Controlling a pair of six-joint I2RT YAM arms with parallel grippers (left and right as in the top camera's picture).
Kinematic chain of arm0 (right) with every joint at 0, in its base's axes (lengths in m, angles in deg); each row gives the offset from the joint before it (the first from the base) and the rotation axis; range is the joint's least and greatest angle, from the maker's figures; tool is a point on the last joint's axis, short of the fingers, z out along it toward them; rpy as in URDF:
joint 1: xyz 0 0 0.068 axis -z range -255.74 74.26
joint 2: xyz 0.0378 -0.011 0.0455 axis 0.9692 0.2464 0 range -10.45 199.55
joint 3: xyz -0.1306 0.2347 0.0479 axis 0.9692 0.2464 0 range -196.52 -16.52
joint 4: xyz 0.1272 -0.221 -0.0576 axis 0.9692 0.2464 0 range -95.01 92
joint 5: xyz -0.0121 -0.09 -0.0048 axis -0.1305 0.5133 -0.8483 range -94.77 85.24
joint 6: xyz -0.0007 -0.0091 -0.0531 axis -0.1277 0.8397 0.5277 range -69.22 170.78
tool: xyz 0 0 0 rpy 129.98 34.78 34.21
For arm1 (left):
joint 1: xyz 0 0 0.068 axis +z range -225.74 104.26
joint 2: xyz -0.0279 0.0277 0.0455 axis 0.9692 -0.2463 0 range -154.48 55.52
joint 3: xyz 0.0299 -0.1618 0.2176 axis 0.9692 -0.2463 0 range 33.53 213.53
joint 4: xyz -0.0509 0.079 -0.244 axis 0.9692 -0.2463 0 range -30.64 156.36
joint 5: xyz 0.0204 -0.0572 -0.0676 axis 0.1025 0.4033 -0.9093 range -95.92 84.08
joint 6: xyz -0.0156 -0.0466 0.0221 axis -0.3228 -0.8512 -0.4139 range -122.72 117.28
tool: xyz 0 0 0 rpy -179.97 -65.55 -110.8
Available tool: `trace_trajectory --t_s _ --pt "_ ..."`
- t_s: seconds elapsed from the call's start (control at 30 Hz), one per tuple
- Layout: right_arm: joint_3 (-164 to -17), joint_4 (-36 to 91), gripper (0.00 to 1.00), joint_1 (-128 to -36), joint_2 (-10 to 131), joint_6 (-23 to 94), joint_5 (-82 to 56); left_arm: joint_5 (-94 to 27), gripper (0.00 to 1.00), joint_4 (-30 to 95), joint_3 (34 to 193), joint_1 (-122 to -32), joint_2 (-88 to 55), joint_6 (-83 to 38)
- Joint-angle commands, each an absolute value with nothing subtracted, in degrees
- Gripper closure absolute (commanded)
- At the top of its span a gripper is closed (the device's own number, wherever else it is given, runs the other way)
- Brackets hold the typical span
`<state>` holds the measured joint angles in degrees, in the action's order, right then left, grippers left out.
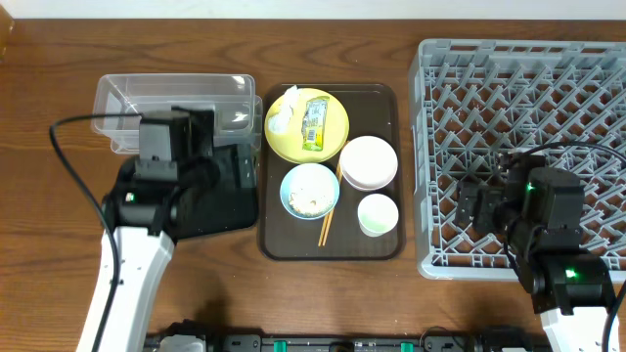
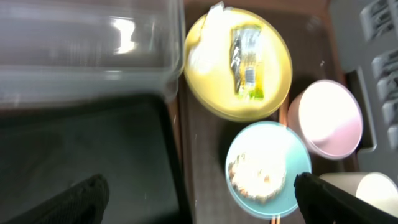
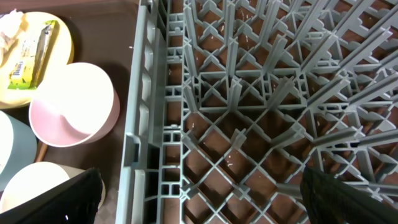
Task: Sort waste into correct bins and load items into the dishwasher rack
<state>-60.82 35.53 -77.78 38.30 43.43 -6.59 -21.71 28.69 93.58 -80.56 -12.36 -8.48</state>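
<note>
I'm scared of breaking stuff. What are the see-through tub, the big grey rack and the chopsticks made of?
The clear tub looks like glossy plastic: you see through it and light glints on its walls. The dishwasher rack looks like matte grey moulded plastic, with a lattice of pegs. The chopsticks look like pale wood, thin and tan, though bamboo is possible.

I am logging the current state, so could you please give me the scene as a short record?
yellow plate: holds snack wrapper and tissue
light-blue bowl: holds rice scraps
pink bowl, white cup: look empty
chopsticks: beside light-blue bowl, on brown tray
bins: clear tub and black tray, left of brown tray
dishwasher rack: no dishes seen
left gripper: open, near black tray
right gripper: open, above dishwasher rack
</note>
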Motion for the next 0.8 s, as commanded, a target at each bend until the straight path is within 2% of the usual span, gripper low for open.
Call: trace_trajectory --t_s 0.0,0.4,0.57,0.77 --pt "-62.13 35.27 0.01 -77.10 38.30 43.56 -7.20 -22.81 0.03 31.88 98.48 -81.74 -16.95 -8.39" --pt "-62.13 35.31 0.01 -77.10 38.30 43.54 -7.22 -22.26 0.09 54.11 103.42 -91.14 -36.42 -7.25" --pt "-62.13 35.31 0.01 -77.10 38.32 43.10 -7.22 -14.26 0.09 58.83 103.42 -96.25 -43.81 -6.51" --pt "-62.13 35.62 0.01 -77.10 38.32 43.08 -7.22 -10.59 0.09 61.65 103.42 -100.21 -51.48 -4.89"
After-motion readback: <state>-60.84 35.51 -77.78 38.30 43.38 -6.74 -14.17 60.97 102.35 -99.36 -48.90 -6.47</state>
